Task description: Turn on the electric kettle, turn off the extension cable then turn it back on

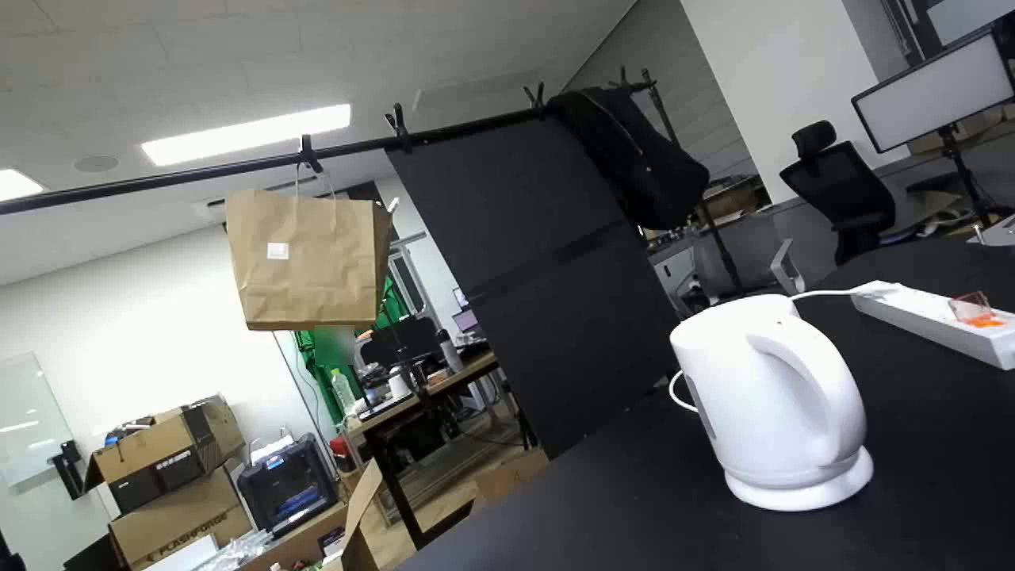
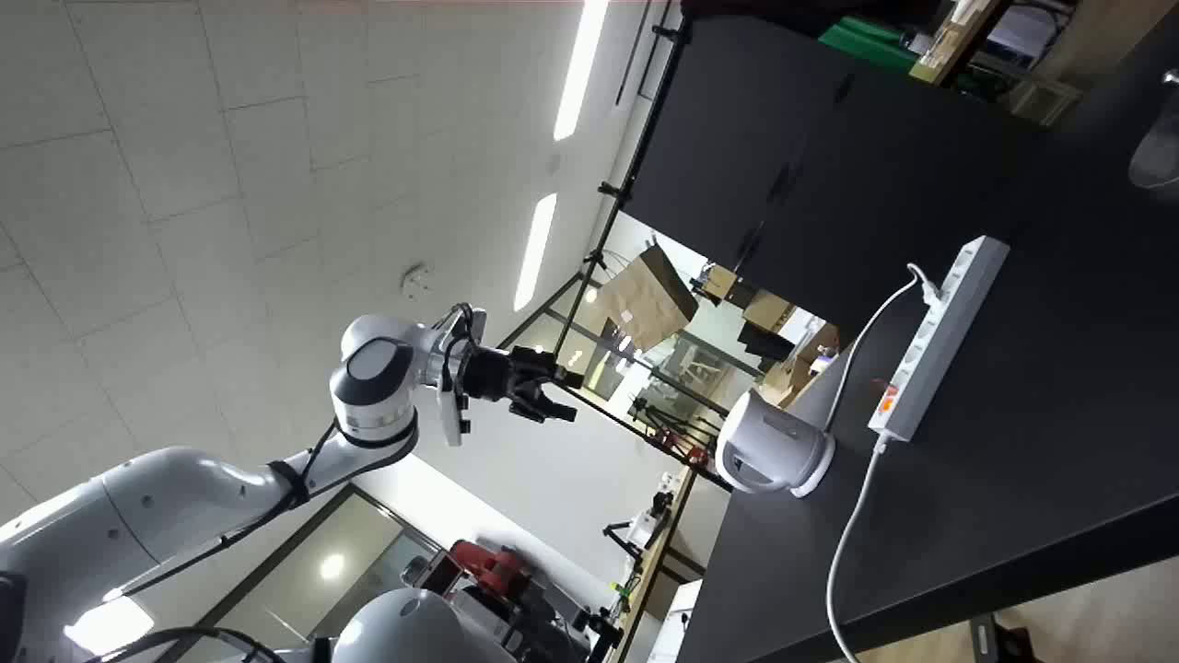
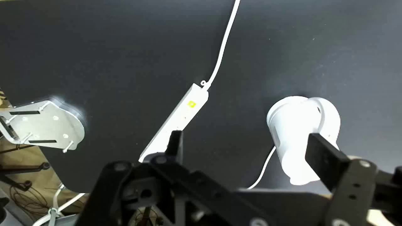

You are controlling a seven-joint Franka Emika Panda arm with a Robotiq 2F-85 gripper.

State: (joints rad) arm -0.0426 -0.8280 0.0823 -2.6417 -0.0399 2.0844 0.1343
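The white electric kettle (image 1: 761, 396) stands upright on its round base on the black table; it also shows in an exterior view (image 2: 772, 440) and the wrist view (image 3: 292, 125). The white extension cable (image 1: 912, 311) lies flat beside it, also in an exterior view (image 2: 939, 341) and the wrist view (image 3: 176, 121). Its orange switch (image 2: 887, 401) sits at the end near its cord. A white plug (image 2: 931, 294) is in one socket. My gripper (image 2: 573, 396) is open and empty, high above the table and apart from both. In the wrist view its fingers (image 3: 246, 141) are wide apart.
The black table (image 2: 1032, 433) has a front edge in an exterior view. A white cord (image 3: 224, 40) runs from the strip, and the kettle's cord (image 3: 263, 171) trails on the table. A grey metal fixture (image 3: 44, 125) sits at a table corner. A paper bag (image 1: 309, 262) hangs behind.
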